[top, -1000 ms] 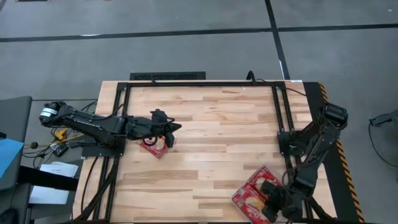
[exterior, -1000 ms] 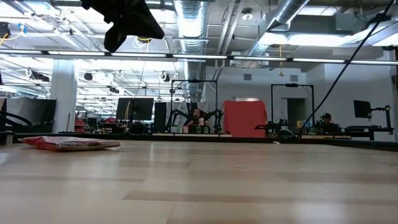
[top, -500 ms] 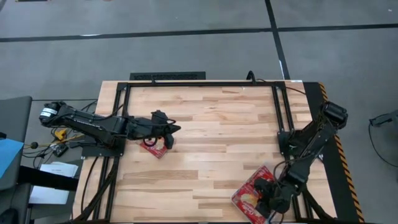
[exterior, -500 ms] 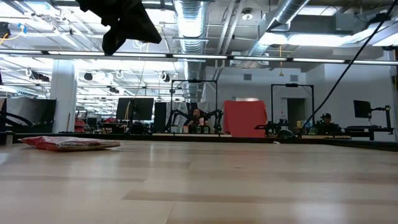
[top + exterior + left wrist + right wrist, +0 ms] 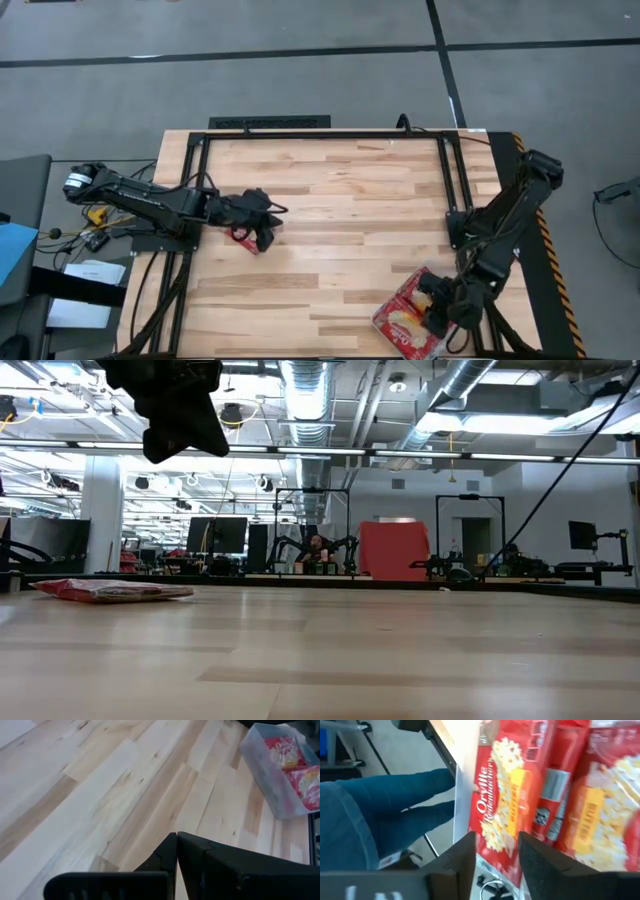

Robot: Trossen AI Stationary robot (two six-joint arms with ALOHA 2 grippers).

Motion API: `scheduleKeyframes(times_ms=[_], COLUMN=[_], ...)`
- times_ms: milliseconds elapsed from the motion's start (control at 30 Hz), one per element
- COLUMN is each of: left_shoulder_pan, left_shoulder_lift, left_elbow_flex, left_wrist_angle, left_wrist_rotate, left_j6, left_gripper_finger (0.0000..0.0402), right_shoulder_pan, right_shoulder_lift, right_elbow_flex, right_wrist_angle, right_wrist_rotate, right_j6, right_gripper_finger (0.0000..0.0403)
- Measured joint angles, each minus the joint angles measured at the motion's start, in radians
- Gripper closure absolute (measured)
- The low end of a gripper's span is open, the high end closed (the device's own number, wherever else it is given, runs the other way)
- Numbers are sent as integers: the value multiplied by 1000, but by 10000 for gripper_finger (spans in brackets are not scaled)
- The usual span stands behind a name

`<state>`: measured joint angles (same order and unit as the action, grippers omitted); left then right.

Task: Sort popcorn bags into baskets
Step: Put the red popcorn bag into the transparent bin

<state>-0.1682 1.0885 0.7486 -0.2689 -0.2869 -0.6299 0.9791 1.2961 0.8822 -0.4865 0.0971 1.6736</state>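
Left gripper (image 5: 262, 226) jaws closed above one popcorn bag (image 5: 243, 238); right gripper (image 5: 495, 852) narrowly open over basket (image 5: 272, 782)

the popcorn bags (image 5: 520, 800) in the clear basket (image 5: 272, 785) carry white script reading "orville redenbacher's", seen in the right wrist view; the smaller print beside that brand name is unreadable.

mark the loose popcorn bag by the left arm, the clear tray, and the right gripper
loose popcorn bag (image 5: 112, 590): low view, middle of its flat red top.
clear tray (image 5: 264, 774): left wrist view, its near clear side wall.
right gripper (image 5: 496, 851): right wrist view, gap between its two dark fingertips, over the bags in the tray.
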Motion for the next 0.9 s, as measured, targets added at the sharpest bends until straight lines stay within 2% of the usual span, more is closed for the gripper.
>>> scheduleKeyframes(times_ms=[167, 333, 800, 900], left_shoulder_pan=[-5, -5, -5, -5], left_shoulder_lift=[0, 0, 0, 0], left_elbow_flex=[0, 0, 0, 0], left_wrist_angle=[-8, -11, -11, -11], left_wrist_rotate=[-14, -39, -44, -44], left_j6=[-3, -11, -15, -15], left_gripper_finger=[401, 402, 402, 402], right_shoulder_pan=[0, -7, -20, -19], right_shoulder_lift=[62, 107, 103, 62], right_elbow_flex=[0, -2, -2, -2], right_wrist_angle=[62, -18, -54, -21], right_wrist_rotate=[0, -1, 11, 61], right_j6=[-67, -68, -55, -69], right_gripper_finger=[293, 335, 364, 372])
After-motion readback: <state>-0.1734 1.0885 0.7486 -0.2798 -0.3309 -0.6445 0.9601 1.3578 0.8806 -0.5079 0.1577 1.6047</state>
